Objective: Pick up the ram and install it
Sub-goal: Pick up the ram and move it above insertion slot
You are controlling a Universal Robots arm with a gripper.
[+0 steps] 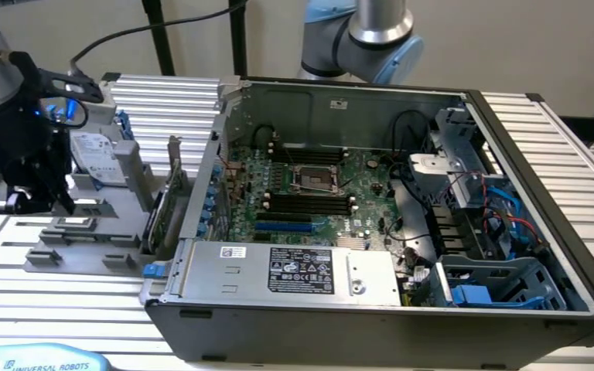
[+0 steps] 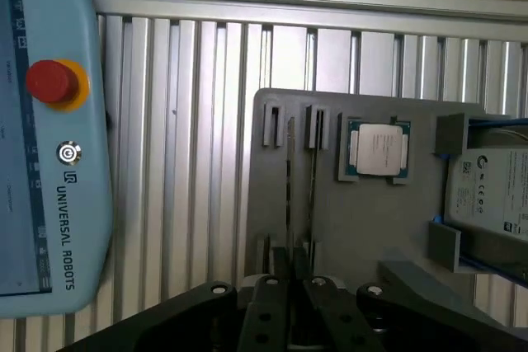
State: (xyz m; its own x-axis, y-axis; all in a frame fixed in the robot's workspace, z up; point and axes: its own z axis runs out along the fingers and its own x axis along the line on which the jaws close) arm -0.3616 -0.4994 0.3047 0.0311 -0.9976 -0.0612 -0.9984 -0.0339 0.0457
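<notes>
On the exterior view's left, the arm's black claw (image 1: 55,202) hangs over a grey holder plate (image 1: 80,255) that lies on the ribbed aluminium bench (image 1: 575,154), beside the open computer case (image 1: 380,309). The claw is closed.

Seen from the wrist, the claw (image 2: 293,286) sits above the slotted rack of the holder plate (image 2: 363,237). The ram (image 2: 289,179) is on edge, showing as a thin dark line held in the claw's fingers above the rack. A second stick (image 2: 312,195) stands in the rack below, parallel to it. The ram is in the claw, clear of its rack, well apart from the motherboard.

Near the rack a square silver processor chip (image 2: 377,150) lies flat in a recess of the plate, and a hard drive (image 2: 495,187) sits at the plate's far edge between grey blocks. A light blue teach pendant (image 2: 49,162) with a red button (image 2: 51,82) lies on the bench, apart from the plate.

From the exterior view, an upright card (image 1: 168,201) with a metal bracket stands between the plate and the case. Inside the case the motherboard (image 1: 370,174) lies flat, with its black memory slots (image 1: 308,205) running side by side next to the processor socket (image 1: 312,178). A power supply (image 1: 287,270) lies along the near wall
</notes>
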